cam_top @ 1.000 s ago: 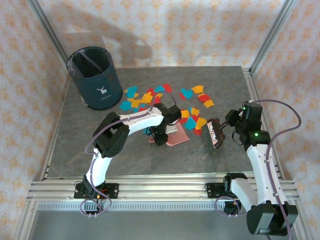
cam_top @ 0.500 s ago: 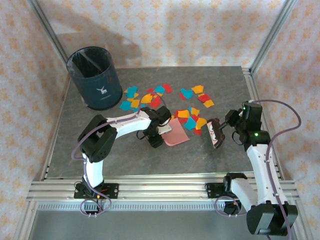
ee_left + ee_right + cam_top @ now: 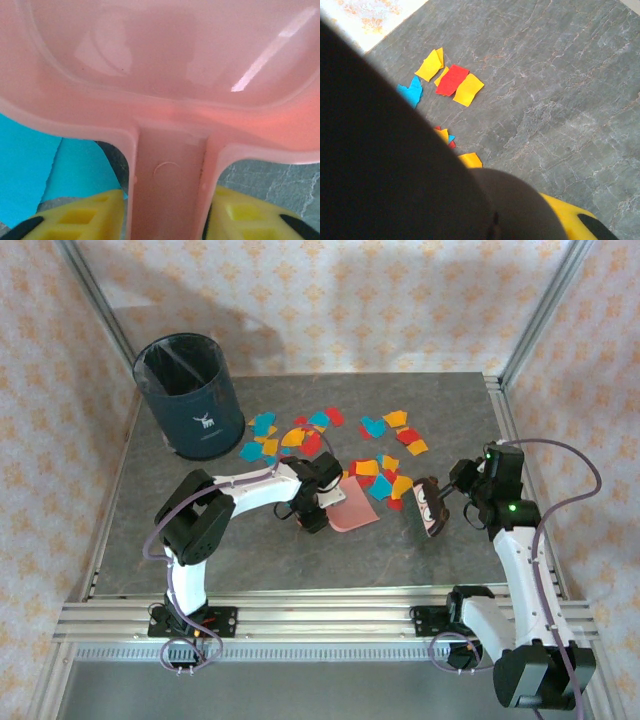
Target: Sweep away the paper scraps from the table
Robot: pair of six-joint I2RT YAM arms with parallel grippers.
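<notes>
Red, yellow-orange and teal paper scraps [image 3: 300,435] lie scattered over the far half of the table [image 3: 250,560]; some also appear in the right wrist view [image 3: 452,80]. A pink dustpan [image 3: 352,508] lies flat near the centre with scraps at its far edge. My left gripper [image 3: 313,517] is closing on the dustpan's handle [image 3: 167,175], a yellow finger close to each side [image 3: 167,212]. A teal scrap [image 3: 30,170] lies beside the handle. To the right, my right gripper [image 3: 455,492] is shut on a dark brush [image 3: 431,506], which blocks much of the right wrist view [image 3: 380,150].
A dark blue bin [image 3: 190,395] stands upright at the table's far left corner. Silver rails [image 3: 320,615] edge the near side, and patterned walls close in the back and sides. Bare stone surface lies in front of the dustpan.
The left arm's elbow has swung left while its gripper stayed at the dustpan handle, and the jaws have narrowed around it. The right arm and brush have not moved.
</notes>
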